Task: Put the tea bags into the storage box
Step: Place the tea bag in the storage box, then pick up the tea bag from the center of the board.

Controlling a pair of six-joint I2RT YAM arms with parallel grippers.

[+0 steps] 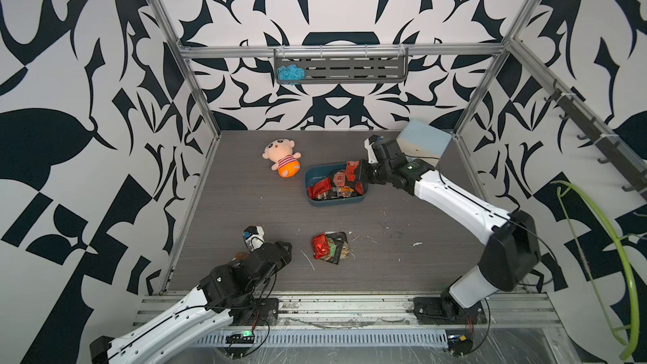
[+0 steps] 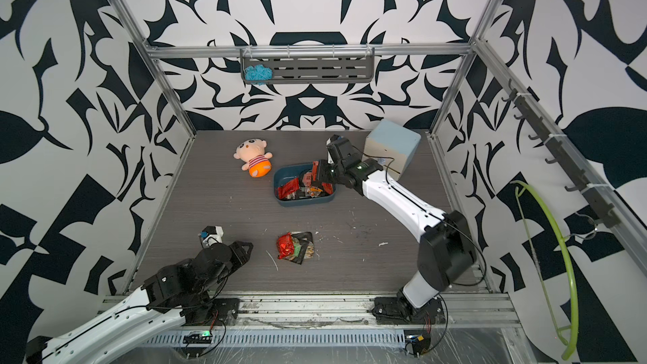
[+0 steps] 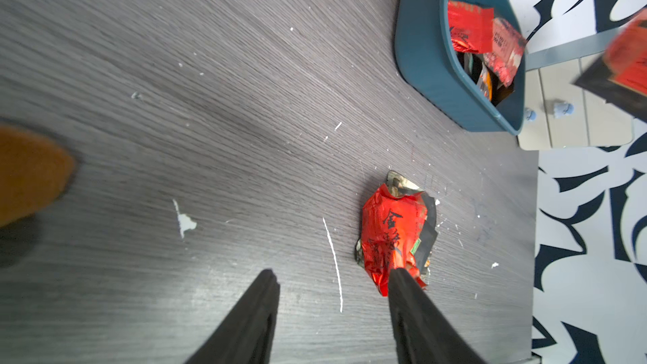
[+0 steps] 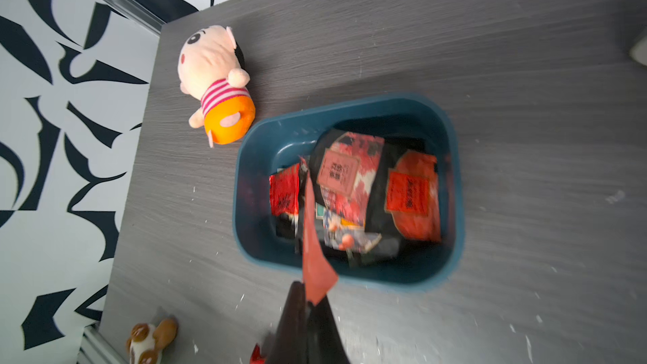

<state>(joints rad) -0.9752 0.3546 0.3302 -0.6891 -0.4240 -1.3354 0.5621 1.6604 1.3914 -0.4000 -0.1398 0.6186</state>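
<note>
Nearest the lens, the left gripper (image 3: 332, 271) showed its two black fingers (image 3: 252, 316) spread apart with nothing between them, low over the grey table (image 3: 210, 99). One fingertip overlapped a crumpled red tea bag (image 3: 392, 236) in the wrist view, though we could not tell whether it touched it. That bag topped a small pile (image 1: 329, 247) of sachets lying on the table towards the front, well apart from the storage box (image 1: 310, 187). In both top views the left gripper sat beside this pile, with bare table between them.

Farther back, the right gripper (image 4: 310, 294) was pinched together on the corner of a red sachet (image 4: 313, 253). We saw it held above the box's edge, reaching over the inside. Within the box lay several tea bags (image 4: 350, 176), red and black, overlapping one another. A plush doll (image 1: 282, 160) lay just beside the box, and a cream cabinet (image 1: 425, 141) stood behind the right arm.
</note>
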